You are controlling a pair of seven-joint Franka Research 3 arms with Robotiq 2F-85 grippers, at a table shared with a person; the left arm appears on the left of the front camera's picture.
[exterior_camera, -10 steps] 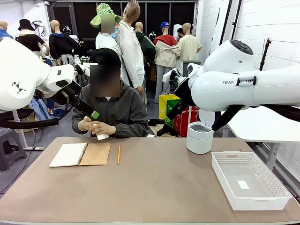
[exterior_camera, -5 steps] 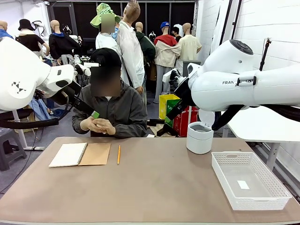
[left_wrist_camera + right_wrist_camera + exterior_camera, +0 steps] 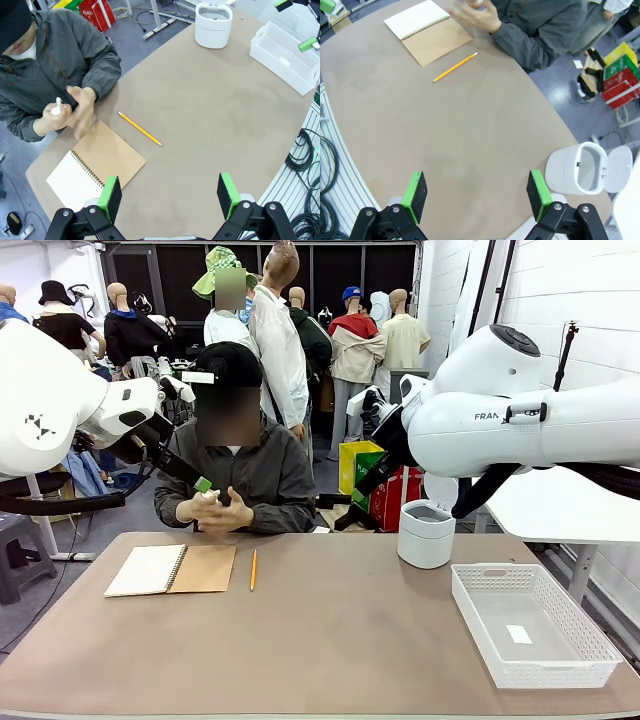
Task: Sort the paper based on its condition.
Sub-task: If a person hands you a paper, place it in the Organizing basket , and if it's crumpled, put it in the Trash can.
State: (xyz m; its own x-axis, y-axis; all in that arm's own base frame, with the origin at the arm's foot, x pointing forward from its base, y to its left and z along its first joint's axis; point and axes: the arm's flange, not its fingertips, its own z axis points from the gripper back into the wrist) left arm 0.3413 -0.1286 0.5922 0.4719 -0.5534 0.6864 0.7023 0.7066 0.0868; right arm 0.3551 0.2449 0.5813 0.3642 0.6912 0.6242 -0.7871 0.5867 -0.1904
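The person across the table presses a small white crumpled wad of paper between both hands, held just above the far table edge; in the front view the hands hide most of it. My left gripper hangs high over the table's left side. It is open, with nothing between its green pads. My right gripper hovers high above the table's right part, also open and holding nothing. Both grippers stay far from the hands and the paper.
An open spiral notebook with a brown cover lies at the far left, a yellow pencil beside it. A white lidded bin stands at the far right. Near it is a white mesh basket holding a tiny white slip.
The person's hands rose slightly from the table edge and closed around the white wad, which showed more a second ago. Both arms stayed still.
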